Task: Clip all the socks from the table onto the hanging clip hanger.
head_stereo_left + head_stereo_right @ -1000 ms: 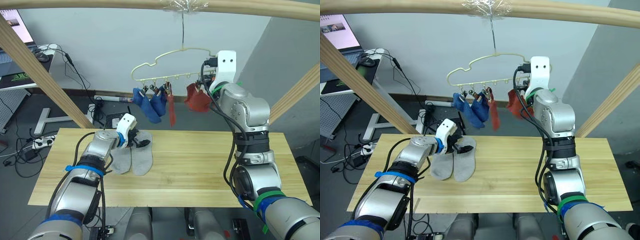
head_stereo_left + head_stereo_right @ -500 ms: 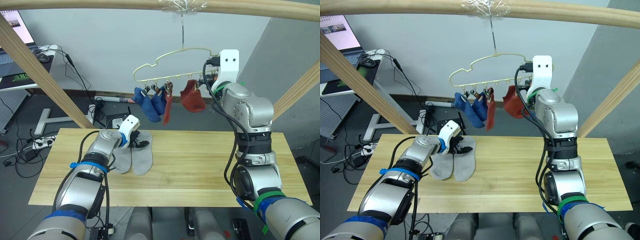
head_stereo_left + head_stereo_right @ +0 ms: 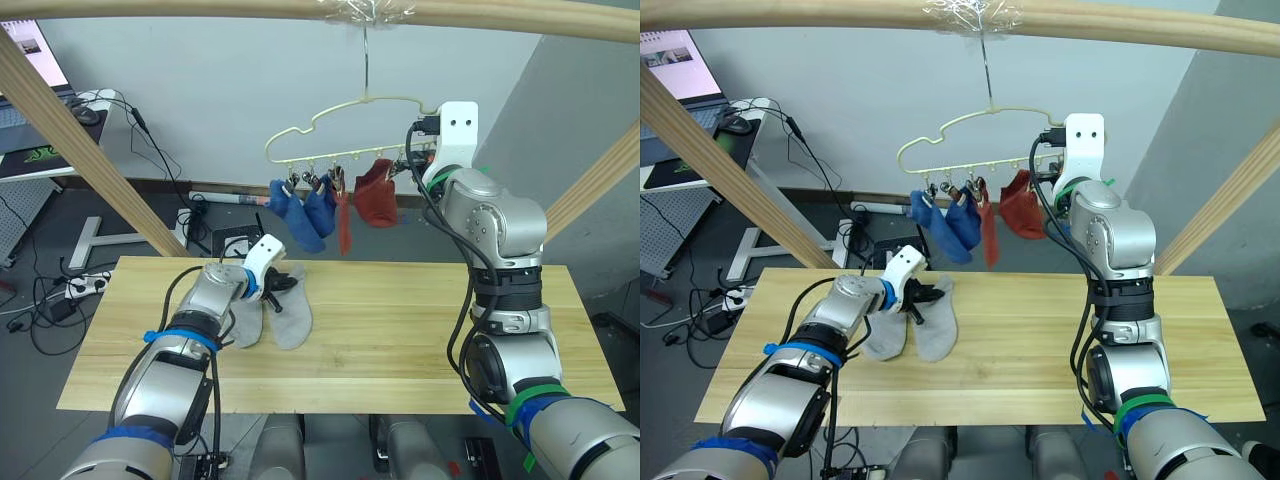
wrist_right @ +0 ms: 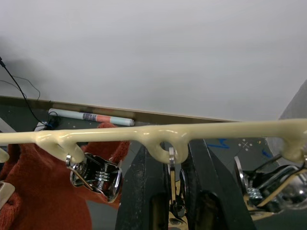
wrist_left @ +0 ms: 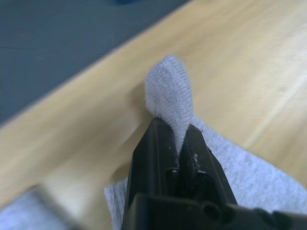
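Left pincer pinches a grey sock on the table

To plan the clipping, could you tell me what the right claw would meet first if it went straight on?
The right claw would first meet the clip hanger's yellow bar, a metal clip between its fingers.
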### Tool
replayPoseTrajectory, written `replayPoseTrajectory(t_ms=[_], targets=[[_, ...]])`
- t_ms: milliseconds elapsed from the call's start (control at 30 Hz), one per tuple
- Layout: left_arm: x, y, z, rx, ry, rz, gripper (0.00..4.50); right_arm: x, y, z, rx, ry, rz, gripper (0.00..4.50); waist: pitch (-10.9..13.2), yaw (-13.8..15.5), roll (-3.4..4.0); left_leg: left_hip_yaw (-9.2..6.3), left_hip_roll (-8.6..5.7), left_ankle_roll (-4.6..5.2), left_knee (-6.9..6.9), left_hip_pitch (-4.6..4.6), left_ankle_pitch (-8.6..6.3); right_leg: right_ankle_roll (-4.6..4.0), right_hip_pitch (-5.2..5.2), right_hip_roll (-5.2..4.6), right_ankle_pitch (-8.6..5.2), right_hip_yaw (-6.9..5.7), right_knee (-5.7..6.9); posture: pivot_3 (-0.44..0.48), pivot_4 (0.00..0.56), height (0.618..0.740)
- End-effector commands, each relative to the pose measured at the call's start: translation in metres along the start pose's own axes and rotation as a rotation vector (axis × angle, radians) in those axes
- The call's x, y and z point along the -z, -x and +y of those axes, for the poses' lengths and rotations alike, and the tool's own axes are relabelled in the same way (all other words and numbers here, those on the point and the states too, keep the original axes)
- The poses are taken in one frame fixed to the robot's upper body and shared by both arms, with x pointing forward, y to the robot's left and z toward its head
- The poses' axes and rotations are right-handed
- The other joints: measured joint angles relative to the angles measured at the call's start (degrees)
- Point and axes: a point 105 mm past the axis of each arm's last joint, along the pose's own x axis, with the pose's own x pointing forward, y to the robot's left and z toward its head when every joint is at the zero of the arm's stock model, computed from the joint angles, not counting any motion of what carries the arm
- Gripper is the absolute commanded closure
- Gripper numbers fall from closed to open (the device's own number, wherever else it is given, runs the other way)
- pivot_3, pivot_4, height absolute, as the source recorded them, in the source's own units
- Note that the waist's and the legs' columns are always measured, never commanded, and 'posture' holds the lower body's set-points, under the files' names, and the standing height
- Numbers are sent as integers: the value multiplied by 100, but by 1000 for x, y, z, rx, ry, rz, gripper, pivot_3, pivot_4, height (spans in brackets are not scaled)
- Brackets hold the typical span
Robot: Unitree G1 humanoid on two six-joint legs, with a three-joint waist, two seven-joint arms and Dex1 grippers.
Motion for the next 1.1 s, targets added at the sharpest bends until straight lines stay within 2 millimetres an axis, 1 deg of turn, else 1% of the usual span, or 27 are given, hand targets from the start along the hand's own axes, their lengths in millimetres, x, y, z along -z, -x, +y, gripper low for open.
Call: replayPoseTrajectory(t_ms=[33,233,467,567,700,933,1100], targets=[[-40,0,-19,99,-1,-137,4486,-14,6,-2,10,-26,-49,4453,0,2,0,0,0,0,0,-2,0,0,0,0,0,0,-1,59,249,740],[-100,8,-45,200,-9,-301,4486,-17,7,1,-8,-94,-43,4453,0,-7,0,-5,1,0,0,-5,0,0,-1,1,0,-3,1,59,249,740],[-159,8,-61,229,-30,-435,4486,-23,9,1,-18,-150,-37,4453,1,-7,0,-4,0,0,4,-5,0,0,-1,1,0,-2,0,48,249,740],[-173,3,-64,226,-35,-460,4486,-25,11,2,-26,-169,-32,4453,0,-14,0,-3,0,0,4,-5,0,0,-1,1,0,-1,-1,42,244,740],[-186,-9,-68,219,-43,-480,4486,-29,12,6,-39,-188,-27,4453,1,-22,1,-3,0,0,4,-5,0,0,-1,1,0,-1,-2,36,241,740],[-198,-28,-71,203,-27,-501,4486,-34,14,10,-50,-196,-25,4453,1,-40,1,-1,-1,0,4,-8,0,0,-4,1,0,-1,-5,28,239,740],[-208,-36,-71,188,-21,-519,4486,-34,15,11,-55,-196,-19,4453,1,-45,1,-2,-2,0,4,-13,0,1,-6,1,0,-1,-7,20,240,740]])
